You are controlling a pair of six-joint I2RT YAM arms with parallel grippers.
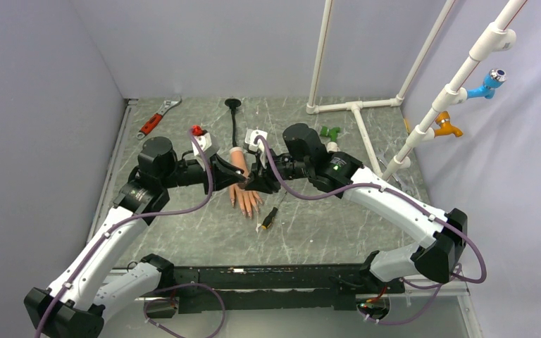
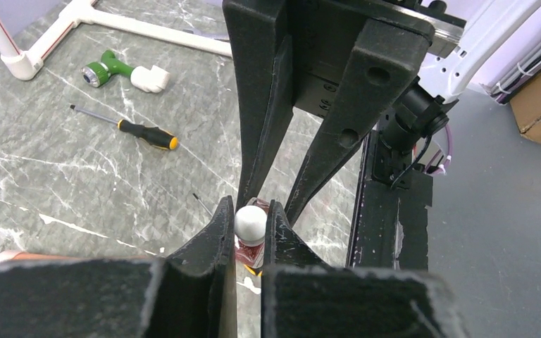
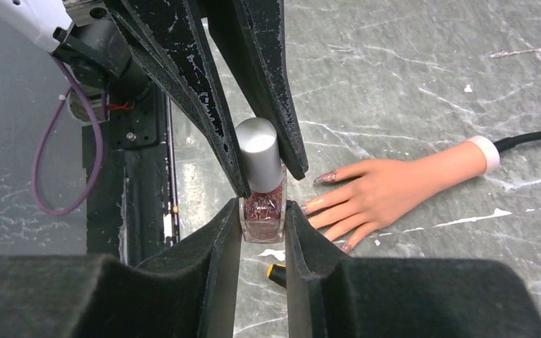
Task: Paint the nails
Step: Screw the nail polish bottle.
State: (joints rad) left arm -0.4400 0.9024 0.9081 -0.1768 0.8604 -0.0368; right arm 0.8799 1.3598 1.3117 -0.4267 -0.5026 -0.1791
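Note:
A small polish bottle (image 3: 262, 211) of reddish glitter with a silver cap (image 3: 259, 151) is held above the table between both grippers. My right gripper (image 3: 262, 208) is shut on the glass body. My left gripper (image 2: 250, 211) is shut on the cap (image 2: 251, 224). In the top view the two grippers, left (image 1: 241, 181) and right (image 1: 264, 182), meet tip to tip over the peach mannequin hand (image 1: 243, 186). The hand (image 3: 387, 186) lies flat, fingers towards the bottle. Its nails (image 3: 324, 177) look pale and glossy with some glitter. Its black stalk (image 1: 234, 116) runs to the back.
A black and yellow screwdriver (image 1: 268, 220) lies just under the bottle, and another (image 2: 144, 132) lies further right. A green and white fitting (image 1: 331, 134) and a white pipe frame (image 1: 356, 105) stand at the back right. A red-handled wrench (image 1: 156, 118) lies at the back left.

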